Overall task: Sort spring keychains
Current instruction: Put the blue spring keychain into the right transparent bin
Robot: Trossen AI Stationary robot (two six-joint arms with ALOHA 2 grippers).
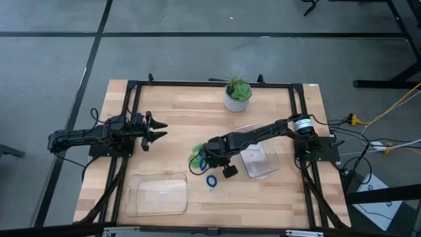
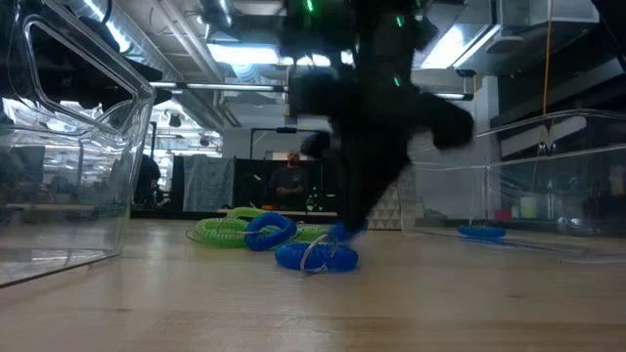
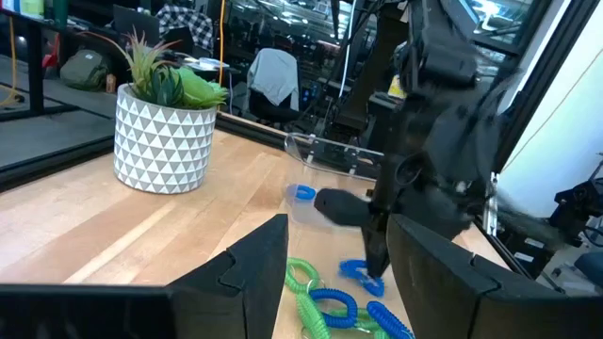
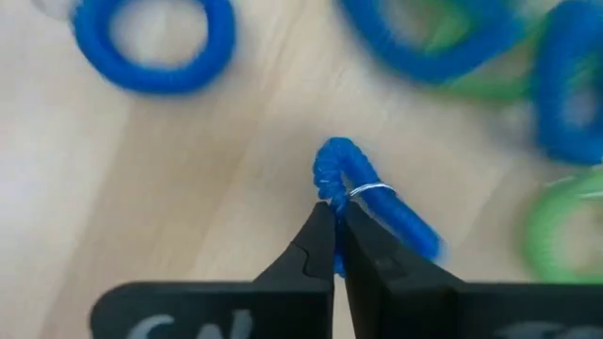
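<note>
- Right gripper (image 4: 334, 231): down at the table in the middle of the bench, fingers pinched together on a blue spring keychain (image 4: 372, 202); the coil is squashed into a narrow loop at the fingertips, its metal ring showing just past them.
- Held keychain, lie: its long axis runs away from the fingertips at a slant, towards the heap; it looks to be touching or just off the wood, so a straight lift seems the next call.
- Heap of spring keychains (image 1: 199, 157): blue and light green coils tangled together, just beside the right gripper on the side facing the left arm.
- Lone blue keychain (image 1: 212, 180): flat on the table, apart from the heap, in front of it and to the right of the empty clear tray (image 1: 158, 195).
- Second clear tray (image 1: 258, 160): just beside the right arm, one blue coil (image 2: 481, 232) already in it; likely destination, and nearer than the other.
- Left gripper (image 1: 160, 128): fingers part open, empty, well apart from the heap.
- Potted plant (image 1: 237, 95): far edge, not involved.
</note>
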